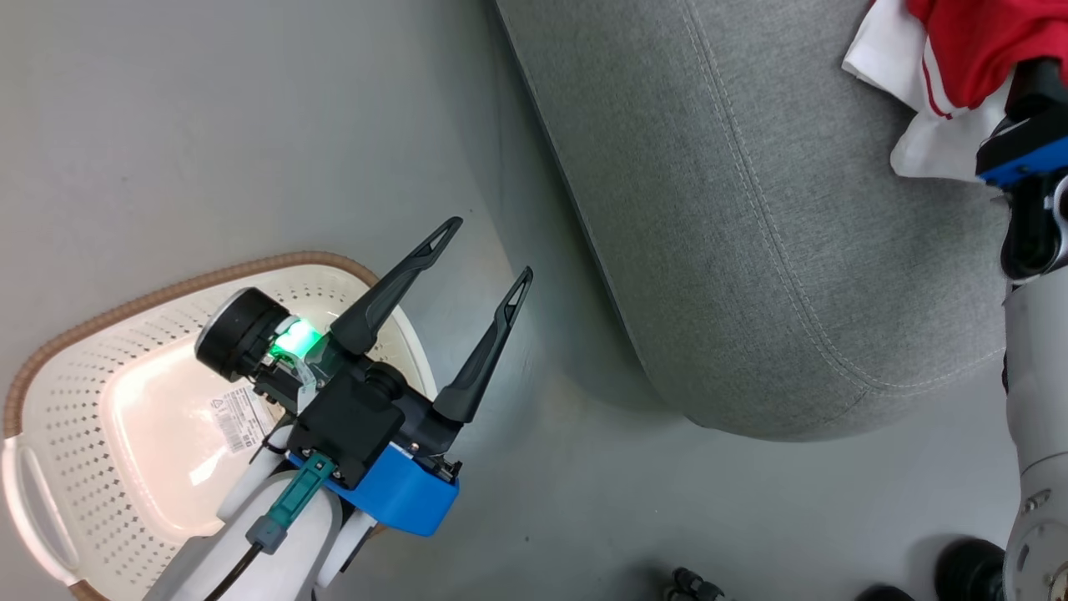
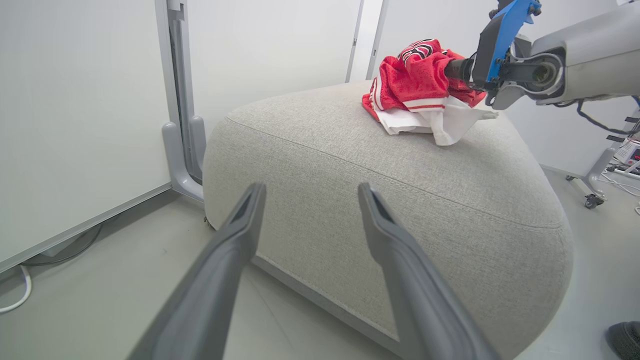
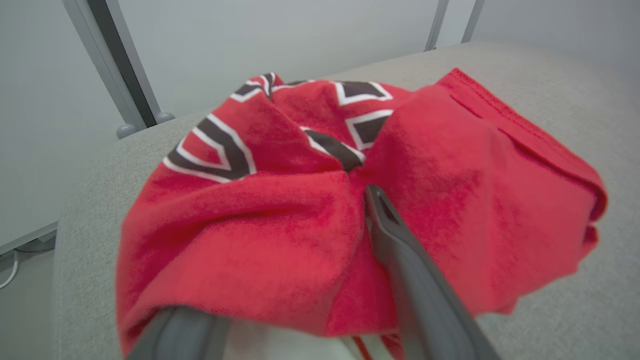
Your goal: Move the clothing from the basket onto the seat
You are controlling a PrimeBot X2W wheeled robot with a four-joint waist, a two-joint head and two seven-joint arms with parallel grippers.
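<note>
Red clothing (image 2: pixel 415 80) lies bunched on the seat (image 2: pixel 350 190), the basket (image 1: pixel 75 392) apparently bare. The right end effector (image 3: pixel 310 192) sits buried in it, fingers spread; the left end effector (image 1: pixel 491 246) gapes above the floor. Light and limp, the cloth is best pinched at a raised fold.

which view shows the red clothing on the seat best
The left wrist view: nearly the whole clothing heap shows, lying on the seat near its far side. The right wrist view is very close, so red fabric runs off its bottom edge. The head view crops it at the top right corner.
</note>
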